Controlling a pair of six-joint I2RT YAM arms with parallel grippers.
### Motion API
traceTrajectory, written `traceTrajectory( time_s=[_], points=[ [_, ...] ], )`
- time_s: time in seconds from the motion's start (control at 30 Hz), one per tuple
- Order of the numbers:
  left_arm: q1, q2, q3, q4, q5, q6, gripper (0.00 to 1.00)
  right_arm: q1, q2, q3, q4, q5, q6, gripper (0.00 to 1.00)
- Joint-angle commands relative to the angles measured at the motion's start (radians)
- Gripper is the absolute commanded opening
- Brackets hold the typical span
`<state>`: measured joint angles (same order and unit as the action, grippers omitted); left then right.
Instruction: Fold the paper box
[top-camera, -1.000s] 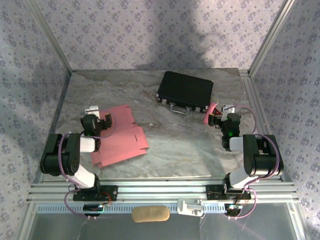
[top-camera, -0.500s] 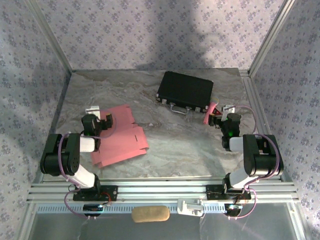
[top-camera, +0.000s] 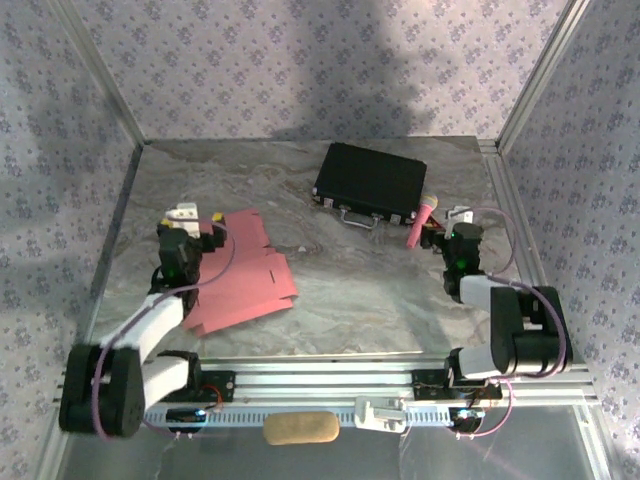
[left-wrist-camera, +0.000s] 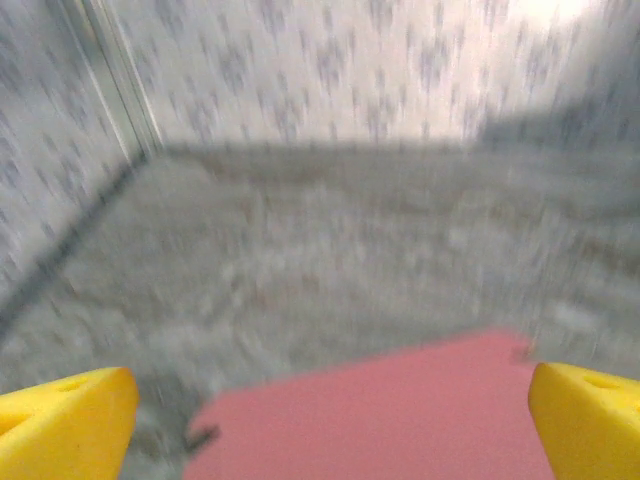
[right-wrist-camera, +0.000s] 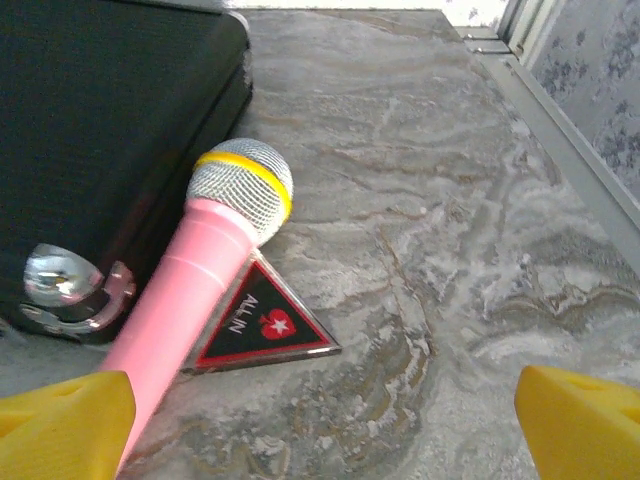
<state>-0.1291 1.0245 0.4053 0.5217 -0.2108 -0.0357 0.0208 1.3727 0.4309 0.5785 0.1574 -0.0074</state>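
Pink paper box (left-wrist-camera: 400, 415), blurry, cropped

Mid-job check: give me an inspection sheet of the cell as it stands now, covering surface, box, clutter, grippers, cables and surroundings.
Surface: grey marbled table, no spills seen.
Job's things: paper box lies as a flat, unfolded pink sheet on the left side.
Clutter: black case at the far side; pink microphone beside it, lying partly over a triangular badge.
Grippers: left gripper open over the sheet, contact cannot be told; right gripper open, next to the microphone.
Cables: purple cables run along both arms; no snag seen.
Surroundings: floral walls, aluminium rails at the near edge.
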Motion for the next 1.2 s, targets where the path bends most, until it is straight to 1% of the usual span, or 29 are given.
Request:
traceTrajectory(
  time_s=[0.0, 0.07, 0.1, 0.13, 0.17, 0.2, 0.23, 0.27, 0.3, 0.33, 0.37, 0.4, 0.43, 0.47, 0.5, 0.53, 0.57, 0.6, 0.67, 0.73, 0.8, 0.87, 0.93, 0.97, 1.03, 1.17],
  points=[
    [-0.088, -0.191, 0.116, -0.196, -0.059, 0.022, 1.0, 0.068, -0.163, 0.159, -0.336, 0.06, 0.03, 0.99],
    [-0.184, -0.258, 0.216, -0.276, -0.107, 0.066, 1.0, 0.192, -0.325, 0.27, -0.504, 0.106, 0.031, 0.99],
    [-0.223, -0.267, 0.27, -0.334, -0.142, 0.041, 1.0, 0.234, -0.381, 0.317, -0.545, 0.102, 0.064, 0.99],
    [-0.247, -0.269, 0.373, -0.482, -0.131, -0.035, 1.0, 0.254, -0.425, 0.375, -0.606, 0.082, 0.173, 0.99],
    [-0.247, -0.257, 0.471, -0.67, -0.096, -0.173, 1.0, 0.248, -0.448, 0.44, -0.701, 0.064, 0.336, 0.99],
    [-0.247, -0.241, 0.543, -0.834, -0.117, -0.33, 1.0, 0.238, -0.461, 0.5, -0.851, 0.078, 0.481, 0.99],
    [-0.243, -0.227, 0.59, -0.965, -0.16, -0.485, 1.0, 0.23, -0.469, 0.561, -1.04, 0.118, 0.686, 0.99],
    [-0.222, -0.216, 0.608, -0.999, -0.083, -0.528, 1.0, 0.207, -0.475, 0.589, -1.092, 0.0, 0.678, 0.98],
    [-0.199, -0.201, 0.622, -1.008, 0.053, -0.533, 1.0, 0.184, -0.477, 0.613, -1.078, -0.096, 0.608, 0.96],
    [-0.191, -0.177, 0.649, -1.054, 0.159, -0.561, 1.0, 0.209, -0.466, 0.656, -1.137, -0.151, 0.61, 0.92],
    [-0.218, -0.15, 0.686, -1.156, 0.179, -0.615, 0.98, 0.278, -0.457, 0.697, -1.235, -0.121, 0.649, 0.84],
    [-0.257, -0.131, 0.707, -1.268, 0.153, -0.665, 0.95, 0.37, -0.461, 0.709, -1.297, -0.067, 0.695, 0.78],
    [-0.315, -0.125, 0.711, -1.38, 0.11, -0.726, 0.9, 0.505, -0.476, 0.688, -1.322, 0.0, 0.762, 0.72],
    [-0.37, -0.139, 0.687, -1.443, 0.07, -0.78, 0.89, 0.63, -0.492, 0.644, -1.312, 0.051, 0.829, 0.69],
    [-0.437, -0.18, 0.633, -1.465, 0.036, -0.832, 0.86, 0.774, -0.505, 0.577, -1.264, 0.107, 0.923, 0.67],
    [-0.5, -0.246, 0.565, -1.471, -0.008, -0.89, 0.84, 0.927, -0.504, 0.503, -1.191, 0.161, 1.012, 0.67],
    [-0.559, -0.32, 0.501, -1.473, -0.038, -0.947, 0.81, 1.06, -0.482, 0.438, -1.097, 0.211, 1.098, 0.67],
    [-0.593, -0.385, 0.46, -1.478, -0.054, -0.987, 0.76, 1.152, -0.445, 0.402, -1.035, 0.25, 1.162, 0.67],
    [-0.622, -0.51, 0.407, -1.523, -0.068, -1.052, 0.66, 1.301, -0.309, 0.383, -0.898, 0.289, 1.263, 0.66],
    [-0.62, -0.562, 0.408, -1.582, -0.085, -1.069, 0.64, 1.377, -0.17, 0.412, -0.81, 0.288, 1.35, 0.64],
    [-0.62, -0.554, 0.436, -1.635, -0.107, -1.063, 0.63, 1.429, -0.063, 0.404, -0.655, 0.28, 1.423, 0.62],
    [-0.621, -0.526, 0.463, -1.67, -0.115, -1.055, 0.63, 1.462, 0.081, 0.37, -0.406, 0.259, 1.535, 0.61],
    [-0.62, -0.514, 0.466, -1.668, -0.106, -1.047, 0.64, 1.469, 0.201, 0.35, -0.188, 0.234, 1.614, 0.59],
    [-0.62, -0.516, 0.464, -1.665, -0.102, -1.044, 0.64, 1.469, 0.25, 0.351, -0.108, 0.227, 1.648, 0.59],
    [-0.621, -0.523, 0.465, -1.668, -0.102, -1.04, 0.63, 1.47, 0.325, 0.36, -0.039, 0.231, 1.721, 0.58],
    [-0.621, -0.56, 0.457, -1.674, -0.092, -1.04, 0.63, 1.46, 0.425, 0.365, 0.061, 0.274, 1.768, 0.57]
  ],
)
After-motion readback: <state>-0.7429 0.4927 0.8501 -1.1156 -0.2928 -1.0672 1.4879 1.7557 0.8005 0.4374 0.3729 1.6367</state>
